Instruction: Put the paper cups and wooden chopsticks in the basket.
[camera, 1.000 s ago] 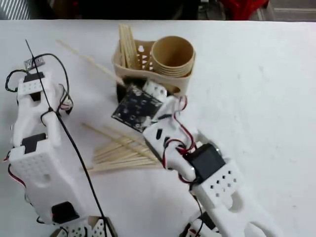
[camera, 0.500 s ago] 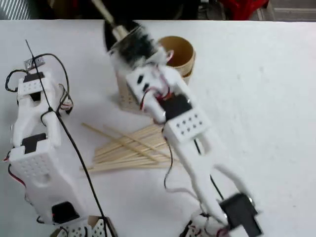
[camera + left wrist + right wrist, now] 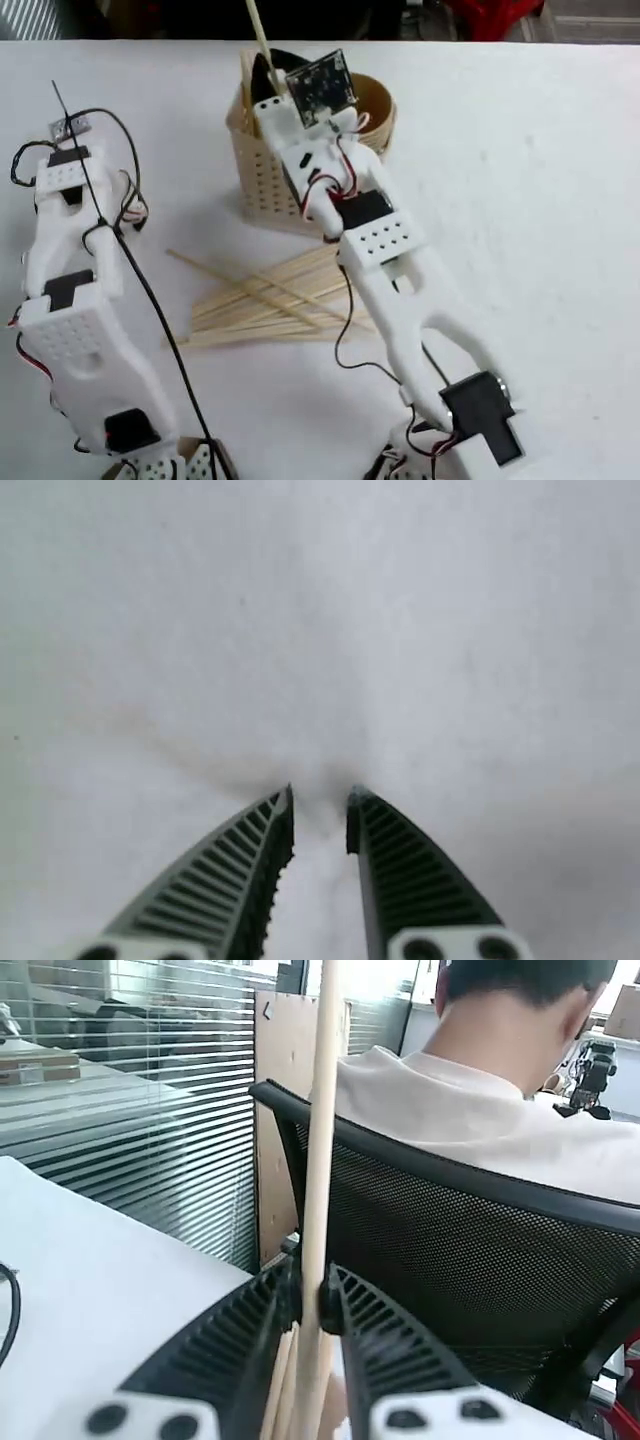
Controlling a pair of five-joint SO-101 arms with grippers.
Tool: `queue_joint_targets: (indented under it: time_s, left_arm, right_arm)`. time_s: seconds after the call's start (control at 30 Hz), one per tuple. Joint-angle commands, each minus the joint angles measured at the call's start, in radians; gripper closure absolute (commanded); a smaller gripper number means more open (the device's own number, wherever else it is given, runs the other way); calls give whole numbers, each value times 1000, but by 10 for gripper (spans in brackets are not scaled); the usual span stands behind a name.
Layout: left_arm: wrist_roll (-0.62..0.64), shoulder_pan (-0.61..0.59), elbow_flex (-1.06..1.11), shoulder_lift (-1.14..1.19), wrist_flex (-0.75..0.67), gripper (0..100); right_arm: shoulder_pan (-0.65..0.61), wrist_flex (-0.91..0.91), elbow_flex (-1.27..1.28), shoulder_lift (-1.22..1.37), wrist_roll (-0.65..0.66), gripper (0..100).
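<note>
A tan perforated basket stands at the back middle of the table with a stack of paper cups inside it. My right gripper hangs over the basket's left half, shut on one wooden chopstick that points steeply up. In the right wrist view the chopstick runs up between the fingers of that gripper, and more sticks show below it. A loose fan of chopsticks lies on the table in front of the basket. My left gripper hovers over bare table, open by a narrow gap and holding nothing.
The left arm sits folded along the table's left side with black cables looped around it. The right arm stretches diagonally over the right end of the chopstick pile. White table spreads to the right.
My right arm swung from the basket's front side up over its rim. The held chopstick went from lying slantwise toward the back left to nearly upright. The left arm stayed still.
</note>
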Motion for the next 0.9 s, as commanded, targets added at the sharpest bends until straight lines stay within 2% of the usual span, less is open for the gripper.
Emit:
queue_joint_targets:
  time_s: [0.0,0.13,0.33,0.43,0.53,0.6,0.73,0.87]
  left_arm:
    - [9,-8,-2,-59,-20,887]
    - [9,-8,-2,-61,-20,887]
    - [9,-8,-2,-61,-20,887]
    - [9,-10,-2,-61,-20,887]
    - [9,-10,-2,-61,-20,887]
    - [9,-10,-2,-61,-20,887]
    - [9,-10,-2,-61,-20,887]
    - [8,-10,-2,-61,-20,887]
  right_arm:
    - [1,-5,-8,-31,11,939]
    - [-1,48,-8,-42,2,868]
    - [-42,188,-6,-142,2,868]
    - [-99,375,-8,-234,2,896]
    - [-159,628,-12,-351,11,985]
    - [-199,803,-12,-427,32,962]
    - [-302,1119,-14,-484,203,913]
    - [-355,1262,34,-412,279,907]
